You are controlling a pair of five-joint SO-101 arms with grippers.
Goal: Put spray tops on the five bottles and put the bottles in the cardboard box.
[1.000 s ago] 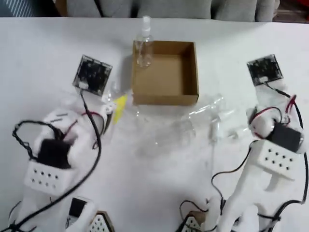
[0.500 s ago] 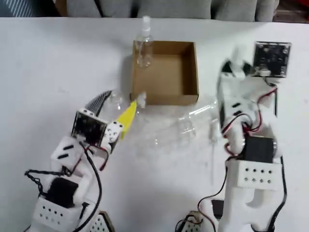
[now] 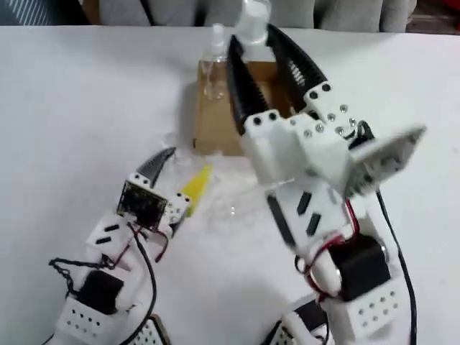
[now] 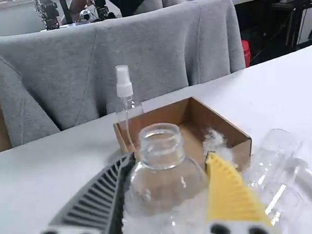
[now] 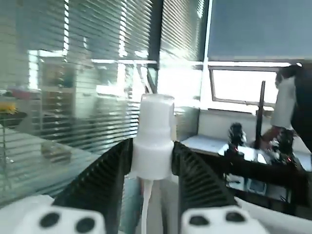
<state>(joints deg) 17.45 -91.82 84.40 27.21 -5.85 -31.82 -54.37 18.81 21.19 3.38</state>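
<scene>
Holds an uncapped clear bottle [image 4: 164, 178] in the left gripper [image 4: 169, 161], near-left of the cardboard box [image 3: 213, 126]. Pinches a spray top [image 5: 153, 141] in the right gripper [image 5: 152, 168], high over the box. Probably light, slick, squashable: best gripped at the shoulder.

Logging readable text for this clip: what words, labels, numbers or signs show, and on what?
None can be read.
The open bottle in the left gripper, the capped bottle at a corner of the cardboard box and the spray top in the right gripper carry no label.
Any print on the left arm's camera board is too blurred.
</scene>
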